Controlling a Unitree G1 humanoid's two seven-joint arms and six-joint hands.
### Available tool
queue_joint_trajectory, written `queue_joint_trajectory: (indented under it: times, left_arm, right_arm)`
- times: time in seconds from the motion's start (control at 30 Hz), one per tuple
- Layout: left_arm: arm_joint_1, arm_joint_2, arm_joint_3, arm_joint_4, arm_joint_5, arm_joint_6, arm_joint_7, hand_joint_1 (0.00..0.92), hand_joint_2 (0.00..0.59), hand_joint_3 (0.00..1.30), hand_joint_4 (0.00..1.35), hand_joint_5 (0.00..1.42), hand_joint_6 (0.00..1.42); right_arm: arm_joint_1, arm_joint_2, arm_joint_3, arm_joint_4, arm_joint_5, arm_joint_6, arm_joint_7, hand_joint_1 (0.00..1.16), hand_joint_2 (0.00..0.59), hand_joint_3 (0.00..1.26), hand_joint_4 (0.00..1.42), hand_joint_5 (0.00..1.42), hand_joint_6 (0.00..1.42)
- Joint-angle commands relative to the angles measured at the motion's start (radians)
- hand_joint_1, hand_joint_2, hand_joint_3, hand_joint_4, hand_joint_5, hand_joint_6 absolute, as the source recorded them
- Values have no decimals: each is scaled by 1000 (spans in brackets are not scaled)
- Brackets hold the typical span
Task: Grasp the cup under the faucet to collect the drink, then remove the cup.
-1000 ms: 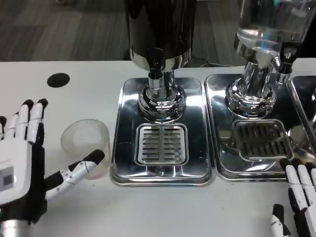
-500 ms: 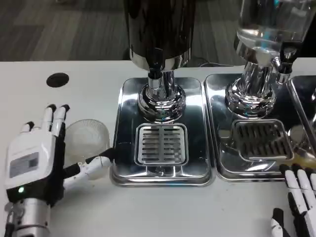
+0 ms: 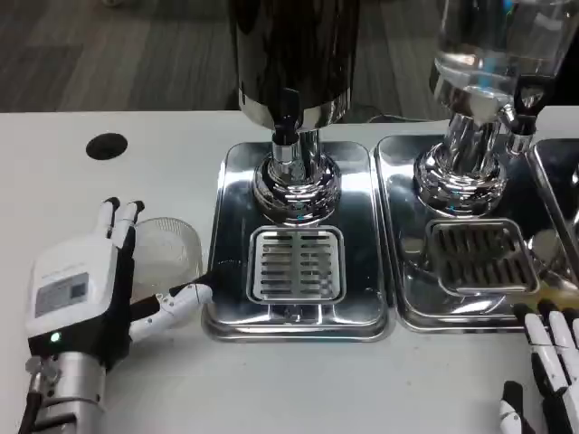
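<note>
Closing in over the past second, the left hand (image 3: 80,294) has swung from open beside the cup (image 3: 168,249) to still open around it.

On the white table (image 3: 362,380), the clear plastic cup stands just left of the steel drip tray (image 3: 297,244), not yet under the black faucet (image 3: 286,117); fingers reach along the cup's left side, the thumb crosses its front, and the grip is still open rather than clenched. At the lower right corner the right hand (image 3: 547,371) rests near the second tray (image 3: 470,244), fingers apart, holding nothing.
</note>
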Motion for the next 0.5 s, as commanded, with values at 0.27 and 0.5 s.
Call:
queue_joint_trajectory:
  times: [0.27, 0.5]
  left_arm:
    - [-11, -3, -19, 12, -20, 27, -11, 169, 71, 472, 401, 719, 917]
    - [-16, -4, -29, 5, -16, 54, -18, 215, 82, 667, 513, 875, 1171]
  right_arm:
    - [-4, -5, -16, 28, 12, -39, -13, 155, 534, 66, 0, 0, 28]
    - [-9, -5, -22, 34, 18, -56, -13, 158, 538, 79, 0, 0, 42]
